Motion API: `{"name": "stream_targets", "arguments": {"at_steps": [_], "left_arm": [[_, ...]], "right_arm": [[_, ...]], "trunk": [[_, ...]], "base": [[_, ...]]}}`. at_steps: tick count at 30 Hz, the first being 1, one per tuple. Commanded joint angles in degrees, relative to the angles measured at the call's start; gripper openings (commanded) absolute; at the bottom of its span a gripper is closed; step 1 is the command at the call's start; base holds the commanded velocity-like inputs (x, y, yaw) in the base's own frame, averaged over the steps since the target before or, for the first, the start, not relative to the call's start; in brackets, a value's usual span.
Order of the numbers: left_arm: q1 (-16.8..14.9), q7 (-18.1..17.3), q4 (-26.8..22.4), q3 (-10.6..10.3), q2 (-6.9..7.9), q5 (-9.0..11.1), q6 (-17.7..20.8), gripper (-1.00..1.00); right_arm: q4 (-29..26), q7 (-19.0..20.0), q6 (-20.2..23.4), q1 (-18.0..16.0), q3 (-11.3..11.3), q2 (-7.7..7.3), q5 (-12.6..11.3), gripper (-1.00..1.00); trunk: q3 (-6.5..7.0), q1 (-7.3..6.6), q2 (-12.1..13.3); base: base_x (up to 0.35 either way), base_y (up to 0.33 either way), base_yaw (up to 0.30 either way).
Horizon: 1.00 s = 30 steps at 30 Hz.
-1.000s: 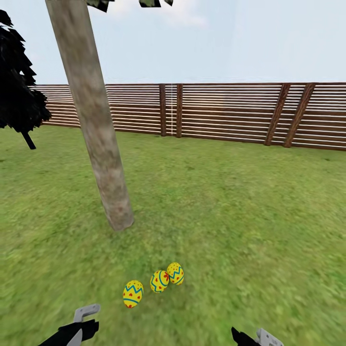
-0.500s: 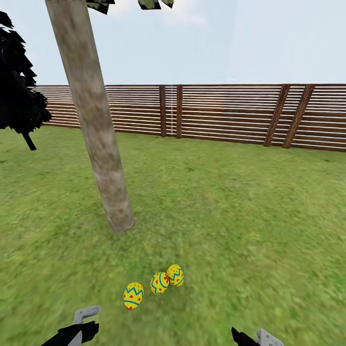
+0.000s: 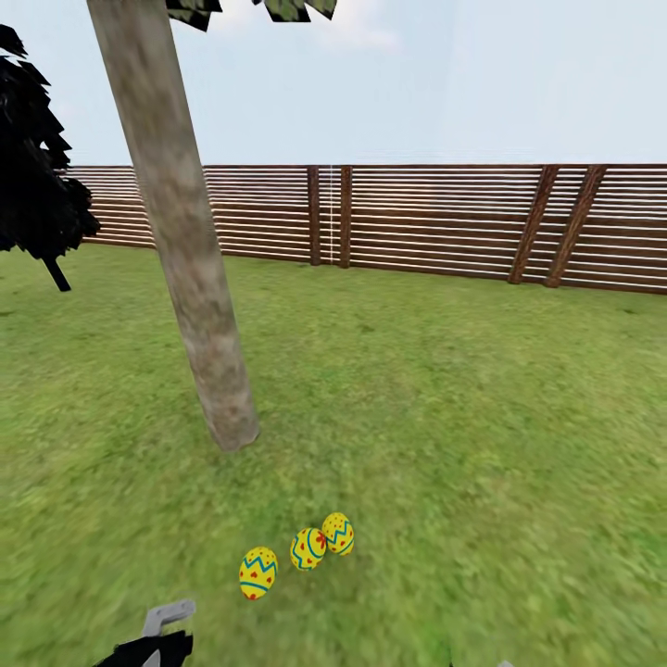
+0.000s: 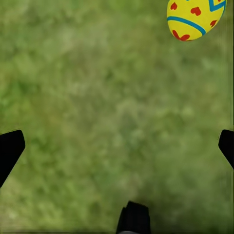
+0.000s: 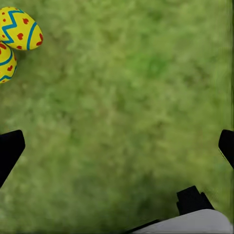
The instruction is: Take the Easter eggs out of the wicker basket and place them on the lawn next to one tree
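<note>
Nearest the robot, the left end effector (image 4: 117, 146) and right end effector (image 5: 117, 146) hang released over bare lawn (image 3: 463, 445). Just beyond lie the three Easter eggs (image 3: 308, 547) in a row on the grass, near the tree (image 3: 190, 250); farther off stands the fence (image 3: 445, 222).

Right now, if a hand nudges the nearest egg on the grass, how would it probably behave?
The nearest egg looks rounded and smooth, so it would likely roll, wobbling unevenly. The lawn looks flat, so it probably stops soon. Its glossy shell may slip in a pinch.

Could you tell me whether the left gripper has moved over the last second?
Yes: the left gripper has dropped toward the frame's bottom edge, away from the nearest egg.
</note>
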Motion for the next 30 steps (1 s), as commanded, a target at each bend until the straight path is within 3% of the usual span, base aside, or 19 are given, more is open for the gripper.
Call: {"name": "stream_targets", "arguments": {"at_steps": [1, 7, 12, 23, 30], "left_arm": [[0.0, 0.1, 0.3, 0.5, -0.07, -0.6, 0.0, 1.00], [0.7, 0.1, 3.8, 0.4, 0.20, -0.6, -0.6, 1.00], [3.3, 0.1, 5.0, 0.4, 0.17, -1.0, -1.2, 1.00], [9.8, 0.1, 5.3, 0.4, 0.29, -1.9, -4.8, 1.00], [12.6, 0.1, 5.3, 0.4, 0.33, -1.9, -7.3, 1.00]], "right_arm": [[0.1, -0.3, 0.3, 0.0, 0.0, 0.02, 0.0, 1.00], [3.6, -0.4, 0.2, 0.0, -0.1, 0.06, 1.6, 1.00], [8.0, -0.4, -1.3, 0.0, 0.0, 0.04, 1.8, 1.00], [26.6, -0.4, -13.7, 0.0, 0.2, -0.08, 2.0, 1.00], [31.9, -0.4, -18.3, 0.0, 0.2, -0.26, 2.0, 1.00]], "trunk": [[0.13, -0.23, 0.4], [1.21, -1.55, 2.8], [2.11, -2.64, 4.8], [4.08, -5.06, 9.2], [5.34, -6.60, 12.0]], "base": [[0.000, 0.000, 0.000], [0.000, 0.000, 0.000], [0.000, 0.000, 0.000], [0.000, 0.000, 0.000], [0.000, 0.000, 0.000]]}}
